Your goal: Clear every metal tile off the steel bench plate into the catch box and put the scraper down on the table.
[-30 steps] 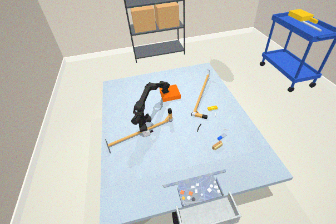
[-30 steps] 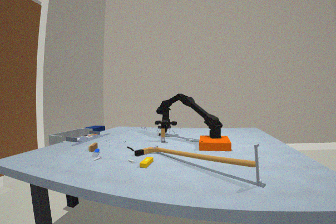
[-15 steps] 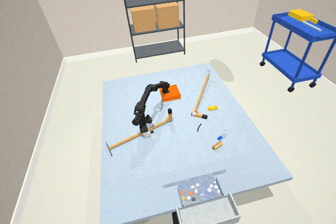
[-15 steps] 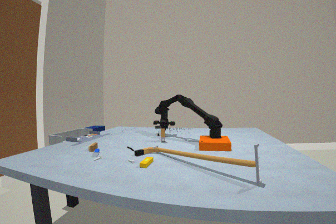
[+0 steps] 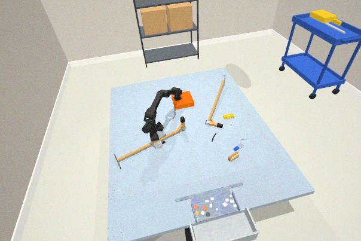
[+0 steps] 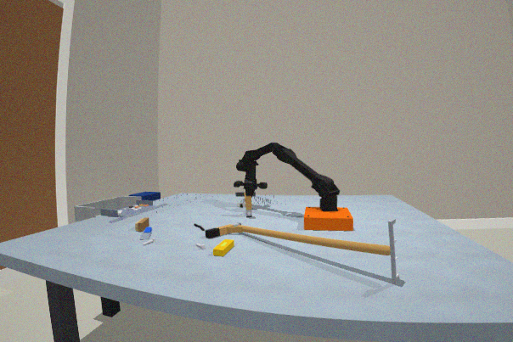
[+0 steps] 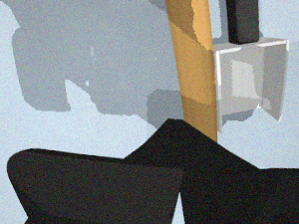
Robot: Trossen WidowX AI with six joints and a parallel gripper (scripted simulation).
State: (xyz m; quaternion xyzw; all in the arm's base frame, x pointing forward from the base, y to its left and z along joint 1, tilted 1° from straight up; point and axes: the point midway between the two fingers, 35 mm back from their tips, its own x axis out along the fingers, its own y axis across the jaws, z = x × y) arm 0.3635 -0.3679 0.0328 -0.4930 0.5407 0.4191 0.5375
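A long wooden-handled tool with a flat metal cross blade lies across the table; its angled black-capped end is at its right. My gripper is shut and empty, low over the handle's middle; black gripper parts hide the contact in the wrist view. A grey scoop-like piece with a black stub is beside the handle. The steel bench plate bears several tiles, white, orange, yellow and dark. The grey catch box stands at the plate's far end.
A second long wooden-handled tool lies right of the arm's orange base. A yellow block, a blue-ended piece and a brown block lie further right. A grey rail borders the plate.
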